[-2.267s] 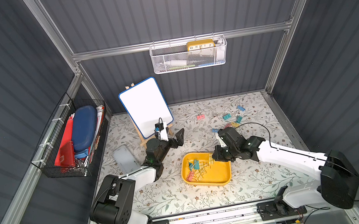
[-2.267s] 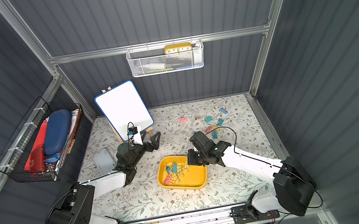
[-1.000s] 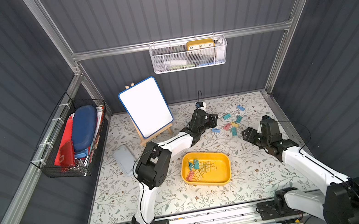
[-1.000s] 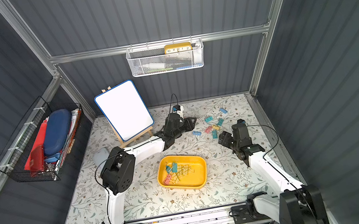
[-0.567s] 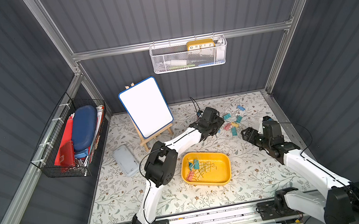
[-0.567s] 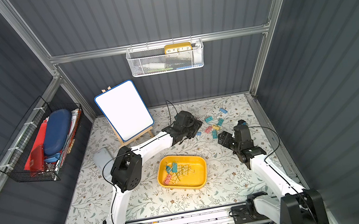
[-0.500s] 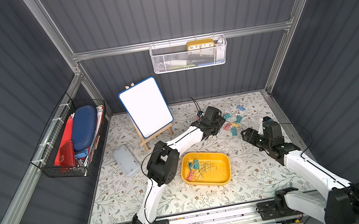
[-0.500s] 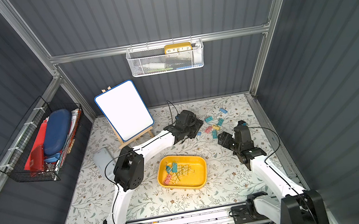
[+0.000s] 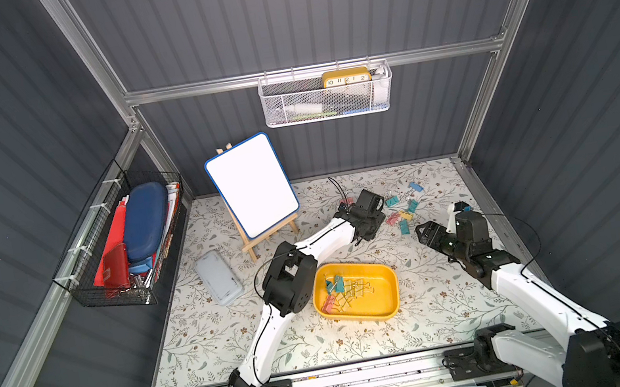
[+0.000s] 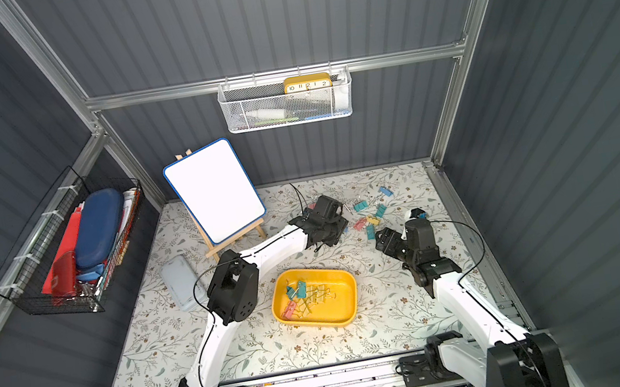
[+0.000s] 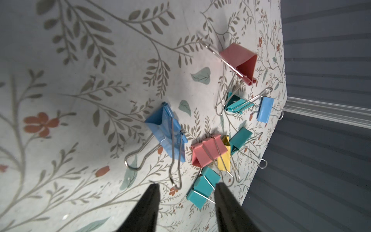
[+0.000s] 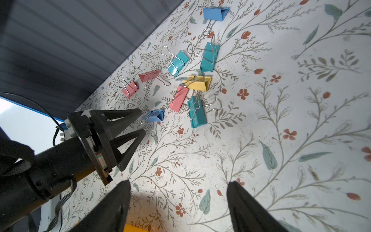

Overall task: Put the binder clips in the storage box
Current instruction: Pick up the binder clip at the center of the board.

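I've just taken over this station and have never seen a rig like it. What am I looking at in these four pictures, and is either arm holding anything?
You are looking at two white robot arms mounted at the table's front edge, each ending in a two-fingered gripper. The two wide pictures come from one camera head overhead, so they show nearly the same scene. The two close-ups come from cameras on the wrists, looking past each arm's own black fingers.

On the floral table sits a yellow storage box with several binder clips already inside. A loose cluster of clips lies nearer the back wall.

The left gripper is open and empty, with its fingertips close to a blue clip. The right gripper is open and empty too. A whiteboard and a grey case sit aside.
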### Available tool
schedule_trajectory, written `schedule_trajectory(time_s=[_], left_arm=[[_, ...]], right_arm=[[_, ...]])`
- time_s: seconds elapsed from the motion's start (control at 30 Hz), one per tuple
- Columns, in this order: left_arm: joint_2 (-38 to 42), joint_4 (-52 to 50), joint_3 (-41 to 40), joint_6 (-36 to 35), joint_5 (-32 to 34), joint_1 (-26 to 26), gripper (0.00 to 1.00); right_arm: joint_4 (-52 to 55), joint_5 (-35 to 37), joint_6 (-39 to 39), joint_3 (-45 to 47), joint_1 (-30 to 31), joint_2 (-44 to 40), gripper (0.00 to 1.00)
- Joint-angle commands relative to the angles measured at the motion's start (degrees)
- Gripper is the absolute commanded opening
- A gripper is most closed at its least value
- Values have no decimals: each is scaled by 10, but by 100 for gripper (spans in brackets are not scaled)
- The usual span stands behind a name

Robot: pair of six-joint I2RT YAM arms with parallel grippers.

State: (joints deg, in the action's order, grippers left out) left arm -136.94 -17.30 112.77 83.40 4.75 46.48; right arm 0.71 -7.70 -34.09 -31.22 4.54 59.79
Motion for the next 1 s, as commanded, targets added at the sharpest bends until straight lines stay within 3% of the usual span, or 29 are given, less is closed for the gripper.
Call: schedule_trajectory(time_s=[0.0,0.63,0.8,0.97], left_arm=[[-18,-6,10,3,-8,-13,40],[-21,17,8,-26,-26,-20,2],[14,6,31,-174,7,-19,0],[113,-106,19,-317,83,-8,0]], right_arm=[[-12,-4,-6,7,0,4,80],[-16,2,-4,12,-1,7,80],[-15,1,-4,12,0,5,81],[-13,0,-6,12,0,2,80]])
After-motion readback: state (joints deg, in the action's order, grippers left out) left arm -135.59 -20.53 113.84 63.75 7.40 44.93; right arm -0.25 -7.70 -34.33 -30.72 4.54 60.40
